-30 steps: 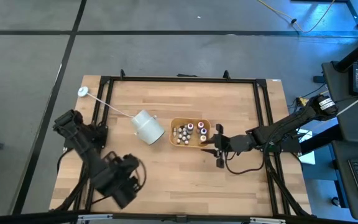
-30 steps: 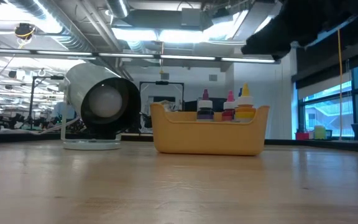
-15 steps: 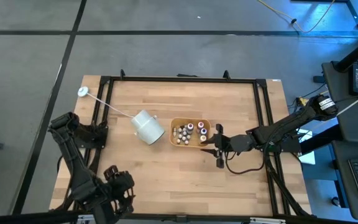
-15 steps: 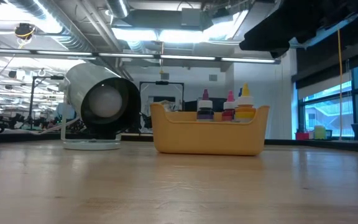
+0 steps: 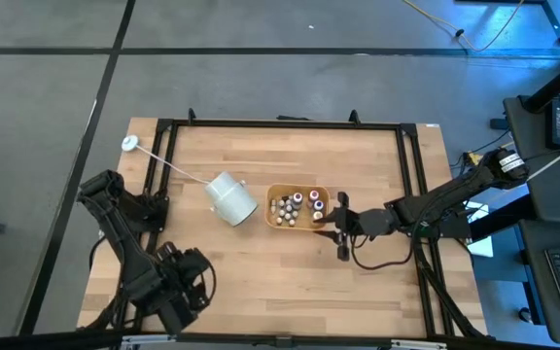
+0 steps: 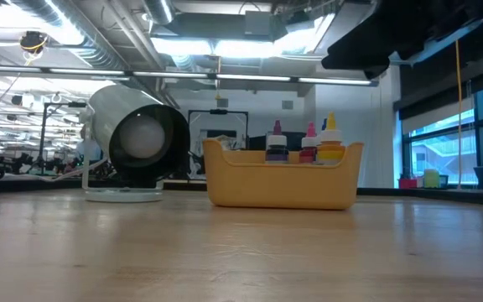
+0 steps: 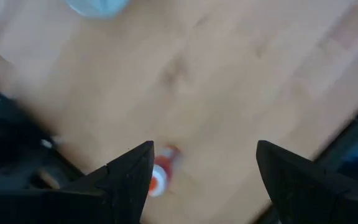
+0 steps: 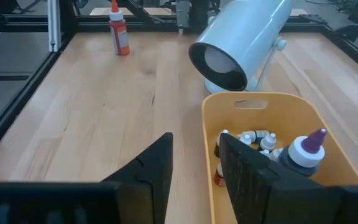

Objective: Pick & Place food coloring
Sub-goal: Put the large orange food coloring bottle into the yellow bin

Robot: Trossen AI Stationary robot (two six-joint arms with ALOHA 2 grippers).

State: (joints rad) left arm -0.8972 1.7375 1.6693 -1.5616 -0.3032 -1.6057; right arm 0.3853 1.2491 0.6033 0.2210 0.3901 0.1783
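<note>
No text, label, brand, number or sign can be read in any view. The food coloring bottles (image 8: 305,151) in the orange tray (image 6: 279,180) show only plain caps and bodies, the white lamp (image 5: 230,198) carries no lettering, and the room behind is too far off to read.

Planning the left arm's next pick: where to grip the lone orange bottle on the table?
Grip the small orange plastic bottle by its round body, below the narrow nozzle, coming straight down: it stands upright, alone, and the open left end effector hangs above it.
</note>
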